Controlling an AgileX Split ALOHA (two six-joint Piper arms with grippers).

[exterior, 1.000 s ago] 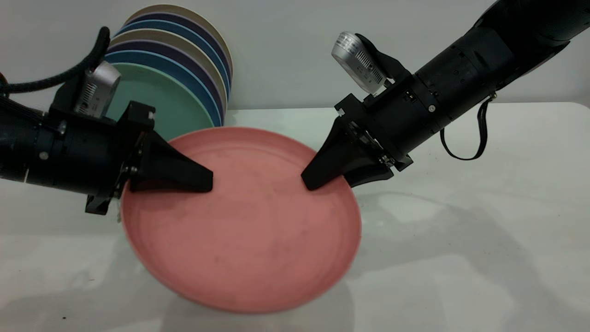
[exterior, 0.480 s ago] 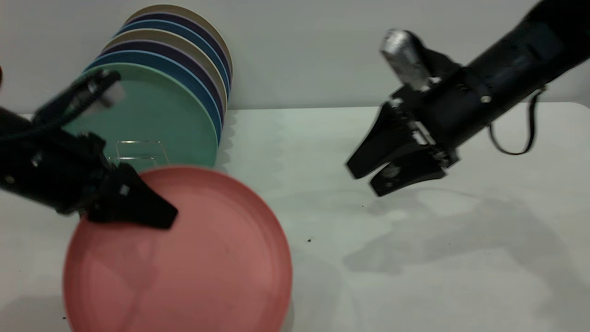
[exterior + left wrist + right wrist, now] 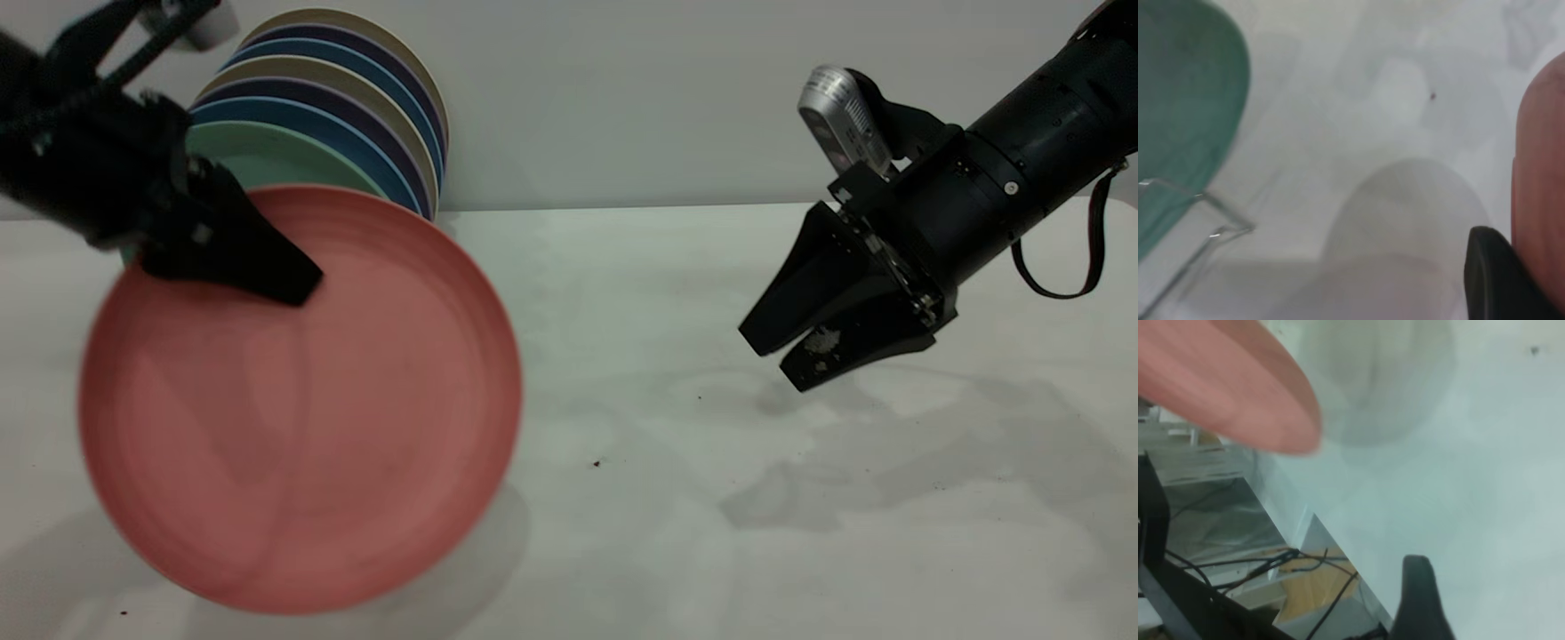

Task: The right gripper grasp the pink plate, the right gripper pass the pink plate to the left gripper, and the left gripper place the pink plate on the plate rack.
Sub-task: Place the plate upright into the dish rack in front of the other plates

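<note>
Pinching only the upper rim of the pink plate [image 3: 302, 400], the left gripper [image 3: 253, 262] holds it just before the teal-green plate [image 3: 267, 156], where it may swing and slip, while the right gripper [image 3: 791, 342] hangs open and empty, well apart.

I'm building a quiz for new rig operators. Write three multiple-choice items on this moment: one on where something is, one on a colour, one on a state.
1. Where is the pink plate?
A. Lying flat on the table
B. Held up in front of the racked plates
C. In the right gripper

2. What colour is the racked plate nearest the pink one?
A. Teal-green
B. Yellow
C. White

3. What state is the right gripper in?
A. Shut on the pink plate
B. Shut on a racked plate
C. Empty, apart from the plate

Answers:
1 B: the left gripper holds it by its upper rim.
2 A: the teal-green plate shows just behind it.
3 C: it hangs over the table, holding nothing.
</note>
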